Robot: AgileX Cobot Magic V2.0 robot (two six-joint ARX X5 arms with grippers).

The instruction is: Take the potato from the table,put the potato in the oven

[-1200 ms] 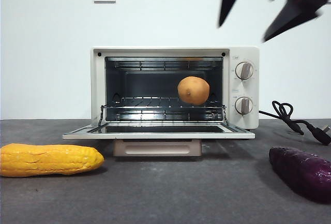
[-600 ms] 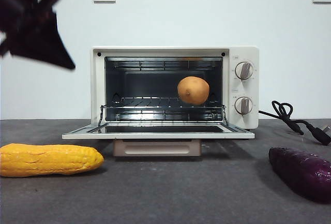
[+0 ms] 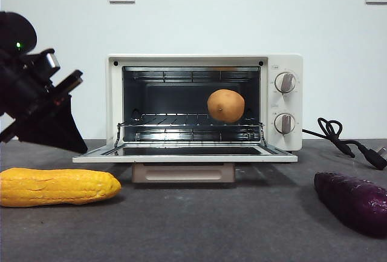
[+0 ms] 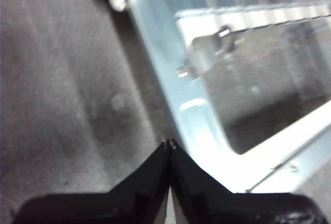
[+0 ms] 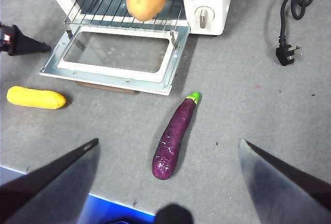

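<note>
The potato [image 3: 226, 105] sits on the wire rack inside the oven [image 3: 204, 102], whose door [image 3: 185, 152] lies folded down flat. The left gripper [image 4: 169, 144], jaws pressed together, hovers beside the door's corner. The right gripper [image 5: 168, 149] hangs high, jaws wide apart. On the table [image 3: 199, 225] lie 1 corn cob [image 3: 57, 186], 1 purple eggplant [image 5: 173, 136] and a power cord [image 3: 346, 143].
</note>
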